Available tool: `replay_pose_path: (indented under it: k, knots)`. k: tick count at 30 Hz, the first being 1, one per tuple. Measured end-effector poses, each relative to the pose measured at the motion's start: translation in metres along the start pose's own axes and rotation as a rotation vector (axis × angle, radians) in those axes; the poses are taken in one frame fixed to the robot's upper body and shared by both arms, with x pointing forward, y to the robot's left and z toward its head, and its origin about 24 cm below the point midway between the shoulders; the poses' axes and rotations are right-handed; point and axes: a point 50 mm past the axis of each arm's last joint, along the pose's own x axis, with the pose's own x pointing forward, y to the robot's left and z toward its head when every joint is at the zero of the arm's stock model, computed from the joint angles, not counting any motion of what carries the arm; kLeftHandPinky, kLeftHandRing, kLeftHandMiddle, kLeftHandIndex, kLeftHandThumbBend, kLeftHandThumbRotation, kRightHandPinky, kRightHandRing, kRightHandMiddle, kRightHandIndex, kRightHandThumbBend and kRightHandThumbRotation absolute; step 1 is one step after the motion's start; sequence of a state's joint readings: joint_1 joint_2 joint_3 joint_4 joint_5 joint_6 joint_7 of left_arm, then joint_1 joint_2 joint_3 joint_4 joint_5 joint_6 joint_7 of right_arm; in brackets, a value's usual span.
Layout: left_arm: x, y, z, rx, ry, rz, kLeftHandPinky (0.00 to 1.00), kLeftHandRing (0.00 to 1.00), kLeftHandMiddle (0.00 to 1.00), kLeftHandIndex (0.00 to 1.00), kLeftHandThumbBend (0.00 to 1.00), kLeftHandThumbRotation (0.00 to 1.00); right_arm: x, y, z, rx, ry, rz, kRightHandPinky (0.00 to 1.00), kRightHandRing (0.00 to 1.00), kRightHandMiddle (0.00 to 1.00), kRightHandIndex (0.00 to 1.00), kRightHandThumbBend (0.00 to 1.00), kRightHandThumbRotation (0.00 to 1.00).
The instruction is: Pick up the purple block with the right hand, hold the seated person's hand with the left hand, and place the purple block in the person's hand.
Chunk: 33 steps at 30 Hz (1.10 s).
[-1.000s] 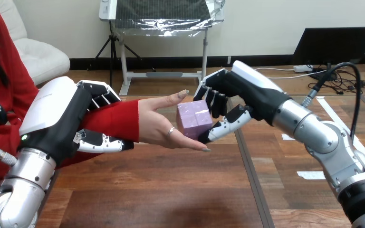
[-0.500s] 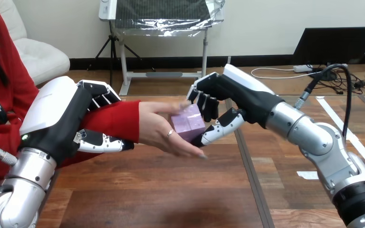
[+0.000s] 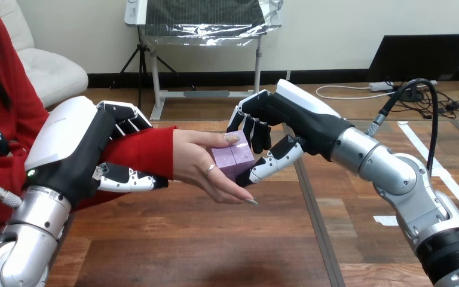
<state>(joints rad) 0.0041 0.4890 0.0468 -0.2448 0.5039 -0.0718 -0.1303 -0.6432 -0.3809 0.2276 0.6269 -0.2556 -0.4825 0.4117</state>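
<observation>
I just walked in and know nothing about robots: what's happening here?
The robot is handing a person a purple block. Its left hand is curled round the person's forearm above the table. Its right hand pinches the block against the person's hand, whose thumb rests on top. It has not let go yet.

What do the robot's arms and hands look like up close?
The left forearm and right forearm are rounded silver metal with ringed joints. The left hand and right hand are black, each with a smooth white shell on its back. The fingers are jointed black-and-white segments.
</observation>
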Motion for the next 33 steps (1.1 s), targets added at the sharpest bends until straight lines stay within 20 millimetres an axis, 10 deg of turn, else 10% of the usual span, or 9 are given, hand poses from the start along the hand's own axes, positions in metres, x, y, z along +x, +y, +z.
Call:
replay_pose_path:
  k: [33]
  knots:
    - [0.0001, -0.0009, 0.0001, 0.005, 0.004, 0.001, 0.38, 0.43, 0.47, 0.46, 0.84, 0.0, 0.0007, 0.0005, -0.0008, 0.019, 0.012, 0.003, 0.36, 0.42, 0.46, 0.47, 0.73, 0.0]
